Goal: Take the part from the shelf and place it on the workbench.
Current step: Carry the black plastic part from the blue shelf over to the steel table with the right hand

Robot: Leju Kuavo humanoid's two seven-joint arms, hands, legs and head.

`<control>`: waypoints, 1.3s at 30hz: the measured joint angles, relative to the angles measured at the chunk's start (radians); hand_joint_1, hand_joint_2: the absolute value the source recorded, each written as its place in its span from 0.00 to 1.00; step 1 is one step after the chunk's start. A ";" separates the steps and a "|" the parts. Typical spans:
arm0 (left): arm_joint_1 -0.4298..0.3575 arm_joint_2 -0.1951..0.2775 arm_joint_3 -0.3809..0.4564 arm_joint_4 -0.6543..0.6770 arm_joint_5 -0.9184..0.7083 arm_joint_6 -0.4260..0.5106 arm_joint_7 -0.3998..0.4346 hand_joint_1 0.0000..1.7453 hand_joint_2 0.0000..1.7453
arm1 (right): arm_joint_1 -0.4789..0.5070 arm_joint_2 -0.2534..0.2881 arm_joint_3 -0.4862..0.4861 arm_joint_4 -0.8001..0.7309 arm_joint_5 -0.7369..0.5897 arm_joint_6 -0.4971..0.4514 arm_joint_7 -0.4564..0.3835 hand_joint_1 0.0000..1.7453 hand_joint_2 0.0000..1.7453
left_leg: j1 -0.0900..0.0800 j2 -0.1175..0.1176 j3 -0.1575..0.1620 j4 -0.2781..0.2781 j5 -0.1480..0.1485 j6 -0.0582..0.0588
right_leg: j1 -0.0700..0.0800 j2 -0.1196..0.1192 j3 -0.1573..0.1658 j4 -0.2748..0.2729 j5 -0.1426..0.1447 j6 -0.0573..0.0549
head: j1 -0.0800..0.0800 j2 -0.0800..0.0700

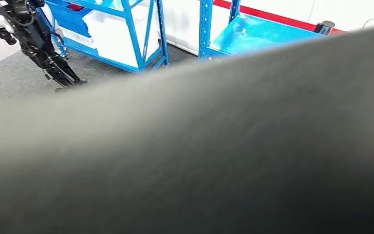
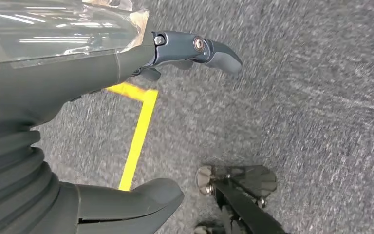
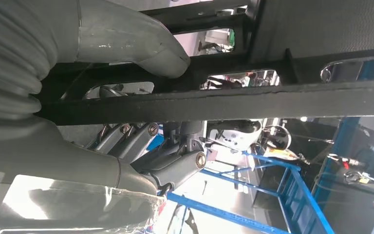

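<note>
My right hand grips a flat black part w/ cutouts, thumb on one face, fingers on the other. Blue shelf frame beyond, w/ cluttered stuff too blurred to tell.

shelf: glossy blue metal | floor: rough grey carpet

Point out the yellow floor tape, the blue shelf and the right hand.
yellow floor tape (image 2: pixel 139 139), left wrist view, mid-strip.
blue shelf (image 1: pixel 161 29), head view, upright post.
right hand (image 3: pixel 126 44), right wrist view, thumb resting on a black frame.
</note>
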 joint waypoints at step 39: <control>0.002 -0.006 -0.002 0.003 -0.008 0.016 0.003 0.00 1.00 | -0.077 0.007 0.065 0.191 -0.061 0.051 0.142 1.00 1.00 | 0.011 0.115 -0.145 0.278 -0.119 -0.029 | 0.005 -0.117 0.005 -0.008 0.006 -0.040 | -0.026 0.000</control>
